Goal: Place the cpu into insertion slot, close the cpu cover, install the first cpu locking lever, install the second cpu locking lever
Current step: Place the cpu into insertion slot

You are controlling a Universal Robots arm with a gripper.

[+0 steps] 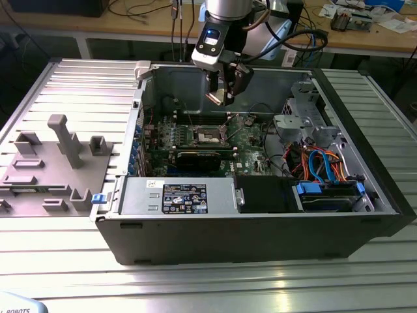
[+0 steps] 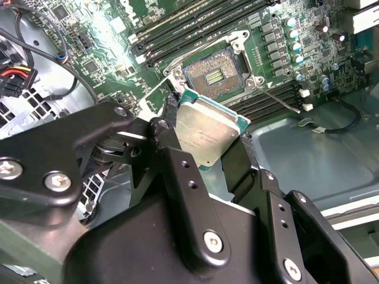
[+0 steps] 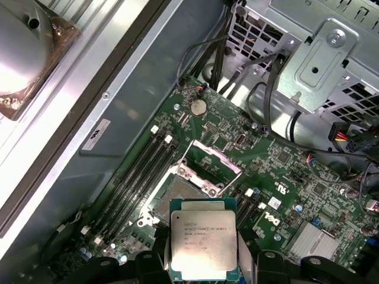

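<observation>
My gripper (image 1: 220, 91) hangs inside the open computer case, above the green motherboard (image 1: 251, 140). It is shut on the cpu (image 2: 207, 133), a silvery square chip with a green edge, held by two opposite sides between black fingers (image 2: 167, 121). The cpu (image 3: 203, 242) is in the air, short of the insertion slot (image 2: 216, 74), whose dark centre lies bare. In the first wrist view the cpu cover (image 3: 208, 168) stands raised at the far side of the insertion slot (image 3: 172, 195). A thin wire locking lever (image 2: 278, 97) sticks out beside the socket, unlatched.
A grey power-supply box (image 1: 179, 195) fills the case's front. A metal drive cage (image 1: 303, 111) and blue and orange cables (image 1: 326, 163) sit at the exterior view's right. Long black memory slots (image 3: 133, 174) flank the socket. A grey fixture (image 1: 52, 163) stands outside the case.
</observation>
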